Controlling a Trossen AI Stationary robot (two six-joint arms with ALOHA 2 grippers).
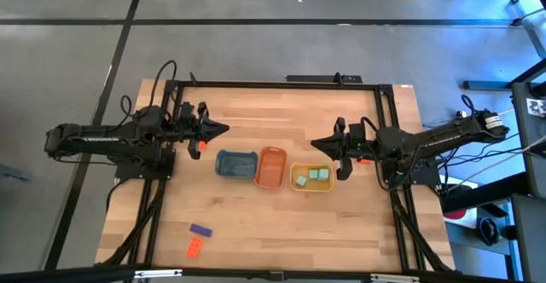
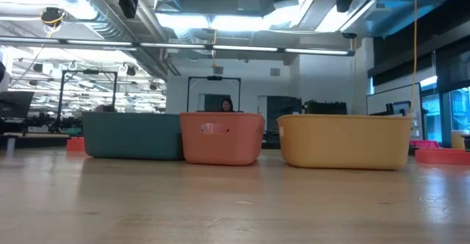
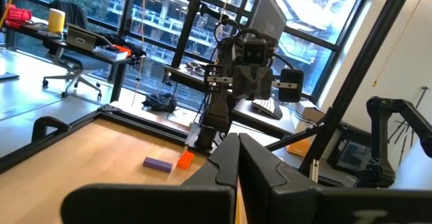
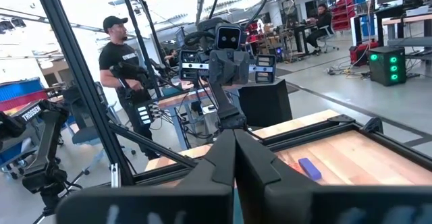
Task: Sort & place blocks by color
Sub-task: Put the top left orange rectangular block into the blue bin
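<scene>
My right gripper [image 1: 316, 141] has its fingers [image 4: 233, 158] pressed together, with nothing between them and nothing touching them. It hangs above the wood just beside the yellow tray [image 1: 310, 187], pointing toward the middle of the table [image 1: 273, 104]. My left gripper [image 1: 223, 129] is the same: fingers [image 3: 236, 160] closed tip to tip, holding nothing, hovering over the table near the blue tray [image 1: 235, 164] and pointing inward.

Between my two arms the three trays sit in a row, touching or nearly so: blue on my left side, the orange tray [image 1: 271, 166] in the middle, yellow on my right. From table height they stand side by side, rims level.

Three mint green blocks [image 1: 314, 176] lie inside the yellow tray. A purple block [image 1: 200, 230] and an orange-red block [image 1: 195, 248] lie on the bare wood near the front edge on my left side, close together, well apart from the trays and from both grippers.

A person [image 4: 125, 69] in a dark shirt and cap stands in the room beyond the table.
</scene>
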